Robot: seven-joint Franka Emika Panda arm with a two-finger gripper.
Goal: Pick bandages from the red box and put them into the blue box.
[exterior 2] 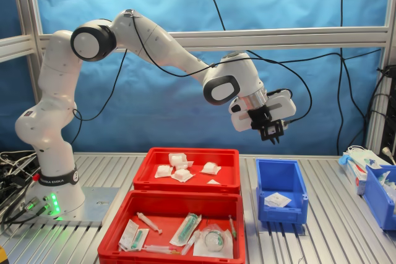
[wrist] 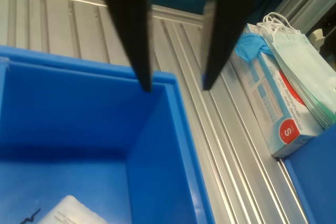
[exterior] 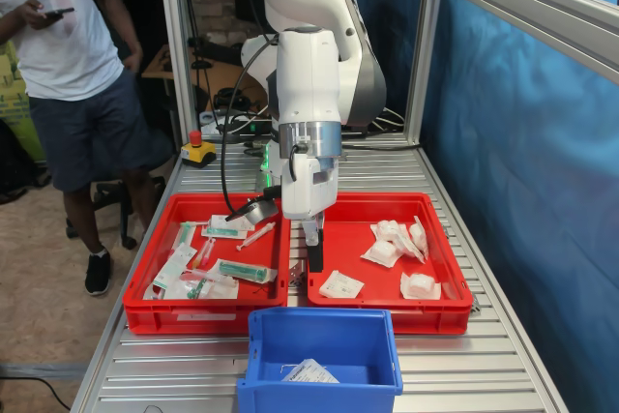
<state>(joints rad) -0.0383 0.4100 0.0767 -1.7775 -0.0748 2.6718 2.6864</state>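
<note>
Gripper [exterior 2: 272, 133] hangs in the air above the blue box [exterior 2: 281, 185], fingers [wrist: 131, 35] apart, nothing between them; one white packet [exterior 2: 278, 200] lies on the blue box floor, also visible in the wrist view [wrist: 68, 212]; remaining bandages [exterior 2: 180, 166] sit in the red box [exterior 2: 185, 183], at 9 o'clock of the blue box in the second exterior view; a second red tray [exterior 2: 173, 207] with syringes lies just beside it; a box of gloves with face masks [wrist: 281, 103] on top stands on the table apart from the blue box.
</note>
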